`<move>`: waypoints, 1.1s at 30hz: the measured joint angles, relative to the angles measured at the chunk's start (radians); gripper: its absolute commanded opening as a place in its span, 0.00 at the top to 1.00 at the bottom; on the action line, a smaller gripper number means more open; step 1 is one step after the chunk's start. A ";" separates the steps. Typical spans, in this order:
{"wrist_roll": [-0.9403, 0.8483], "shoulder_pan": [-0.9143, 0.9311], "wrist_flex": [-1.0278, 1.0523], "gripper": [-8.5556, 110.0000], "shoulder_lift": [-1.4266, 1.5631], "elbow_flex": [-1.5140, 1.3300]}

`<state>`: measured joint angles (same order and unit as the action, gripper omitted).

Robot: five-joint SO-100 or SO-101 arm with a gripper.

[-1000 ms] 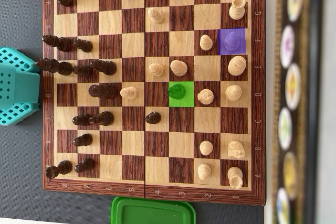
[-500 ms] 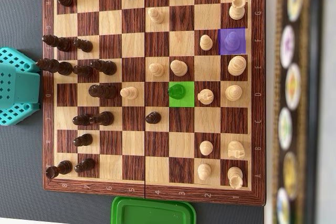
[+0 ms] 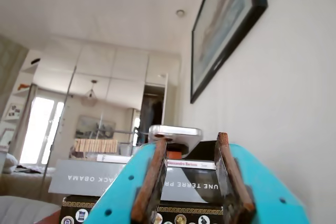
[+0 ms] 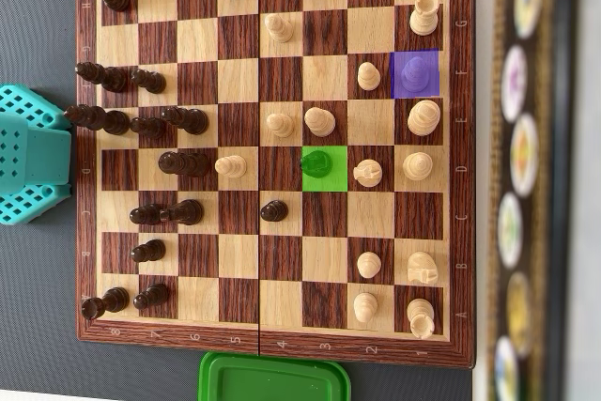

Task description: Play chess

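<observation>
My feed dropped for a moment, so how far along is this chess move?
Done: nothing visible yet; the piece on the green-highlighted square sits untouched, as does the purple-highlighted square. In hand: nothing; the turquoise gripper is open, empty, raised toward the room. Left: the whole move on the wooden chessboard.

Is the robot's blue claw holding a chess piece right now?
No. In the wrist view the gripper is open, nothing between its fingers, and it points out at the room, away from the chessboard.

teal gripper [image 3: 193, 211] points up (jaws apart, empty), off the board.
</observation>
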<state>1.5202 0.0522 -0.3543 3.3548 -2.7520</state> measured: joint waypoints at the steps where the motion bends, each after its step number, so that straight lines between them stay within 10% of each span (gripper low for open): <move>1: 0.000 -0.002 0.057 0.81 0.000 0.015; 20: 0.000 -0.135 1.312 0.80 -0.008 0.307; 33: -0.002 -0.080 1.569 0.81 -0.282 0.474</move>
<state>1.5186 -0.0276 1.2149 3.0726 -2.2780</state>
